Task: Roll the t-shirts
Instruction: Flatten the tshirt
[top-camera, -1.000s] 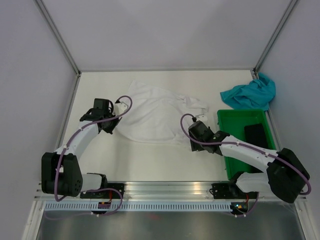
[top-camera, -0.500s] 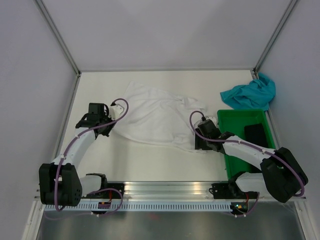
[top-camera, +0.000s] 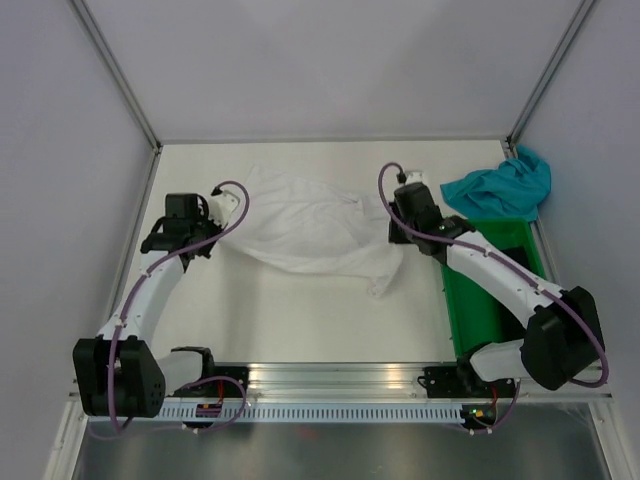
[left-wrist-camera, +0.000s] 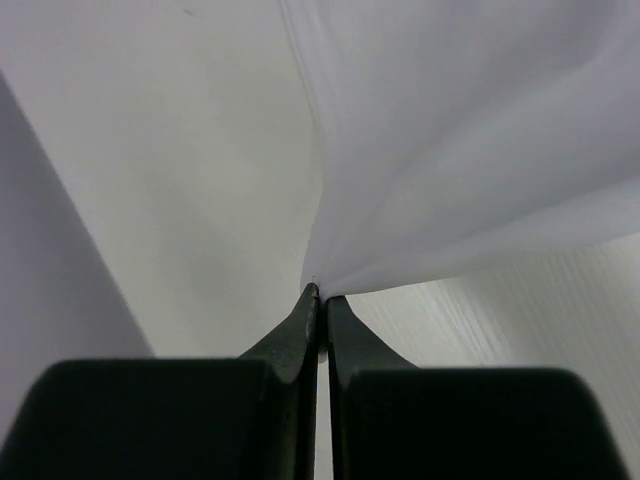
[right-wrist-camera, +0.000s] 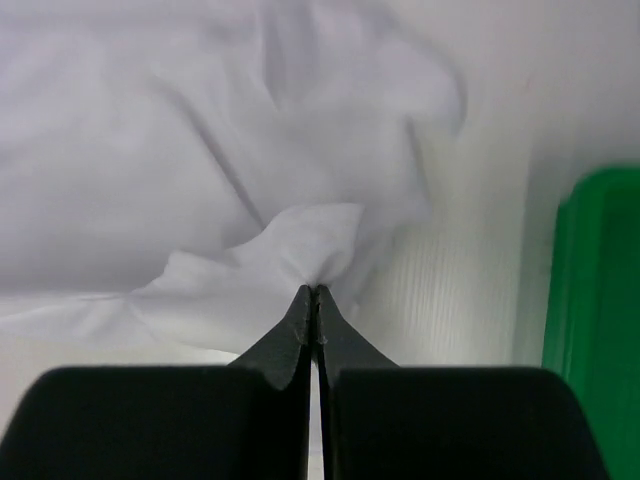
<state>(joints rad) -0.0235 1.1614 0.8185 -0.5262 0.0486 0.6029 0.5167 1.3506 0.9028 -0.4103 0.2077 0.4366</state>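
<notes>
- White table (top-camera: 300, 320) inside pale walls, with both arm bases at its near edge.
- Left gripper (left-wrist-camera: 320, 292) pinches the left edge of the white t-shirt (top-camera: 310, 225); right gripper (right-wrist-camera: 315, 290) pinches its right edge, beside a green bin (top-camera: 470, 310).
- The white t-shirt lies mid-table, rumpled and stretched between them; such thin pinches could slip under a harder pull.
- Teal t-shirt (top-camera: 500, 188) sits bunched at the far right.

Pale grey walls (top-camera: 330, 60); white tabletop (top-camera: 300, 320); metal corner posts (top-camera: 116, 75); even diffuse light.
</notes>
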